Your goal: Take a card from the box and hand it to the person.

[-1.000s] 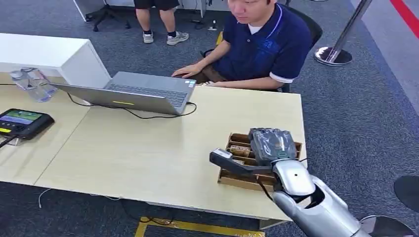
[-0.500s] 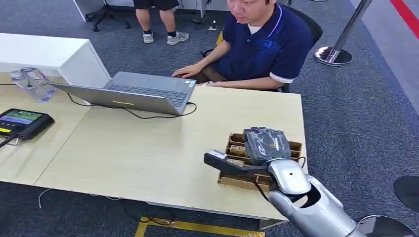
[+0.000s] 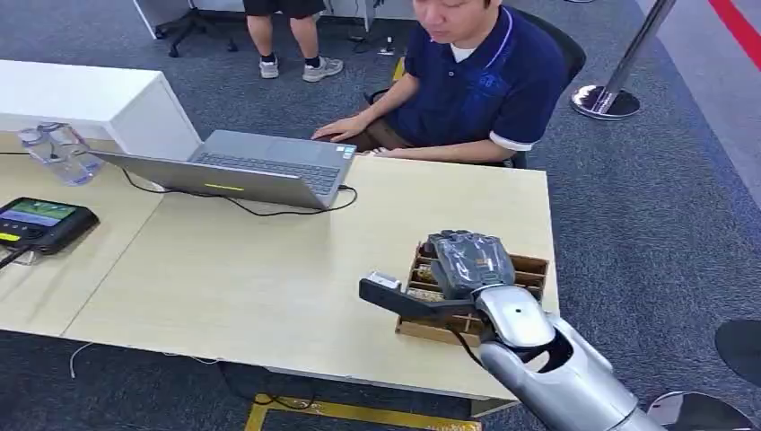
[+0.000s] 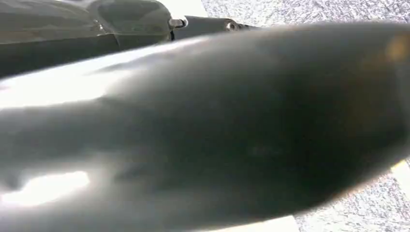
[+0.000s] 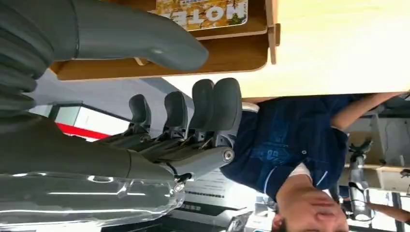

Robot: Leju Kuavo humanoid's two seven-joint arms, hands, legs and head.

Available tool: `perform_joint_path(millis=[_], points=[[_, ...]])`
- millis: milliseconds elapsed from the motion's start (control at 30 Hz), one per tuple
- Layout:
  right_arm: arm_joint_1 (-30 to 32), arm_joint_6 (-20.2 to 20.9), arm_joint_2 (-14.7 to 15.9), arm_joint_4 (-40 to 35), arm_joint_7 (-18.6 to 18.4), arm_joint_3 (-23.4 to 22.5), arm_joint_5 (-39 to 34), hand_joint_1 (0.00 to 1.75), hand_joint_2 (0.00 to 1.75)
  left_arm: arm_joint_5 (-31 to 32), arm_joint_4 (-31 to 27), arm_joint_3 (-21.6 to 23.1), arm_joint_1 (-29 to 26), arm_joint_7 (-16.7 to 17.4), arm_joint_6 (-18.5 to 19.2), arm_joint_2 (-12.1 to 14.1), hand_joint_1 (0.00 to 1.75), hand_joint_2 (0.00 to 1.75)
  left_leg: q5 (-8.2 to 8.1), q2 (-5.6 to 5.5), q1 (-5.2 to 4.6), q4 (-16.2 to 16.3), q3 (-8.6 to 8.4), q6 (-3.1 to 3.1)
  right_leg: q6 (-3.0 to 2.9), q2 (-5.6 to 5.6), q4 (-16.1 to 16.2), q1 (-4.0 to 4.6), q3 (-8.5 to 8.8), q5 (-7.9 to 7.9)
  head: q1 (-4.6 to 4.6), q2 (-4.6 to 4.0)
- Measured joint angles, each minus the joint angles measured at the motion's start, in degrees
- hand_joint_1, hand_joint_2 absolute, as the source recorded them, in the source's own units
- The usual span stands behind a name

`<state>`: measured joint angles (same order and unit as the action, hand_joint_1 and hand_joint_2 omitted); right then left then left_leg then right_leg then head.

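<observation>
A wooden compartment box (image 3: 531, 267) stands near the table's right front corner. My right hand (image 3: 468, 262) hovers over its left half, palm down, with the wrist camera's black bracket sticking out left past the box. In the right wrist view the box (image 5: 159, 65) holds a card printed "HOTEL" (image 5: 203, 12). There the thumb (image 5: 140, 43) and the dark fingers (image 5: 212, 104) stand apart with nothing between them. A person (image 3: 476, 81) in a navy polo sits at the table's far side. In the left wrist view a blurred dark mass hides my left hand (image 4: 135, 19).
An open laptop (image 3: 242, 169) with a black cable lies in front of the person. A dark tablet device (image 3: 40, 223) and clear plastic bottles (image 3: 56, 151) sit at the left. A stanchion base (image 3: 605, 101) stands on the carpet beyond the table's right edge.
My right hand has drifted left over the box, the wrist camera's bracket now reaching further past the box's left edge. The person and the table's things have not moved.
</observation>
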<state>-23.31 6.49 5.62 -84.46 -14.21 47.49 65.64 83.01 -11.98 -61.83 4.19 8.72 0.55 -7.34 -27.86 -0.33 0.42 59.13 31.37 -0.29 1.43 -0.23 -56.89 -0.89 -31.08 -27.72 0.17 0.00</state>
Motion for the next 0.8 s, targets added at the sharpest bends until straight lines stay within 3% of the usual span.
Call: perform_joint_path(millis=[433, 533, 600, 700, 800], points=[[-0.66, 0.33, -0.92, 1.97, 0.0, 1.16, -1.27, 1.12, 1.75, 0.02, 0.0, 0.0, 0.04, 0.17, 0.0, 0.0, 0.0, 0.0, 0.0, 0.0, 0.0, 0.0, 0.0, 0.0, 0.0, 0.0, 0.0, 0.0, 0.0, 0.0, 0.0, 0.0], [-0.76, 0.5, -0.92, 2.32, 0.0, 1.4, -1.62, 1.17, 1.75, 0.02, 0.0, 0.0, 0.08, 0.2, 0.0, 0.0, 0.0, 0.0, 0.0, 0.0, 0.0, 0.0, 0.01, 0.0, 0.0, 0.0, 0.0, 0.0, 0.0, 0.0, 0.0, 0.0], [-0.82, 0.61, -0.94, 2.58, 0.0, 1.6, -1.9, 1.31, 1.75, 0.02, 0.0, 0.0, 0.1, 0.2, 0.0, 0.0, 0.0, 0.0, 0.0, 0.0, 0.0, 0.0, 0.01, 0.0, 0.0, 0.0, 0.0, 0.0, 0.0, 0.0, 0.0, 0.0], [-0.82, 0.68, -0.94, 3.02, 0.0, 1.79, -2.14, 1.17, 1.75, 0.04, 0.0, 0.0, 0.12, 0.2, 0.0, 0.0, 0.0, 0.0, 0.0, 0.0, 0.0, 0.0, 0.01, 0.0, 0.0, 0.0, 0.0, 0.0, 0.0, 0.0, 0.0, 0.0], [-0.82, 0.7, -0.92, 3.48, 0.0, 2.14, -2.21, 1.13, 1.75, 0.04, 0.0, 0.0, 0.13, 0.2, 0.0, 0.0, 0.0, 0.0, 0.0, 0.0, 0.0, 0.0, 0.0, 0.0, 0.0, 0.0, 0.0, 0.0, 0.0, 0.0, 0.0, 0.0]])
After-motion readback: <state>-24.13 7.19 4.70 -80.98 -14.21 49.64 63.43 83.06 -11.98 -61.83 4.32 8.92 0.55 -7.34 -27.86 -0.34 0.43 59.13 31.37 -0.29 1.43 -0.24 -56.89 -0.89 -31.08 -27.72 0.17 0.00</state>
